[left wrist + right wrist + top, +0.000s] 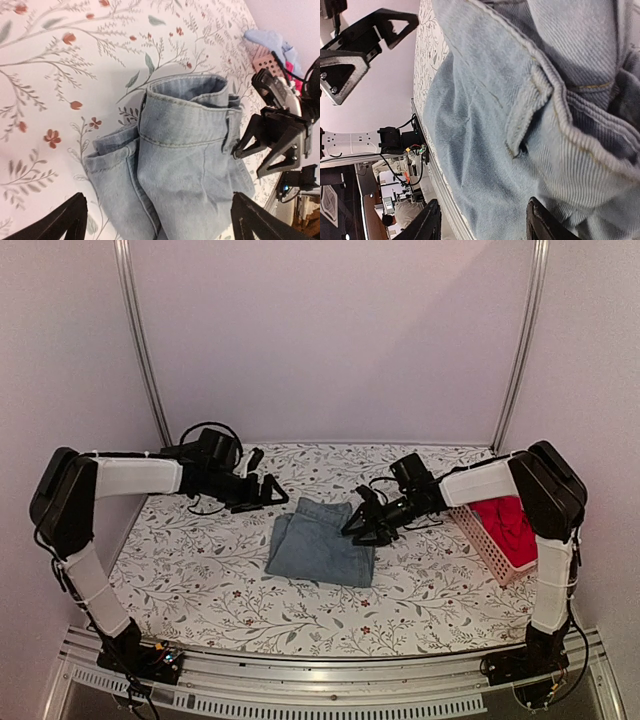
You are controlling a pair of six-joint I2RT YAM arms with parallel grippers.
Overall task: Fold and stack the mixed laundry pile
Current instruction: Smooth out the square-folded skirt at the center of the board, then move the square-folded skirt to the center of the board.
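your left claw (278, 495) hangs wide open just off the far left corner of the jeans (320, 540), which lie folded in the middle of the table (200, 570). your right claw (358, 525) sits at their right edge, jaws apart, nothing held; whether its tips touch the denim is hard to tell. the basket (482, 545) stands at the table's right edge, a red garment (505, 520) inside, close under the right arm.
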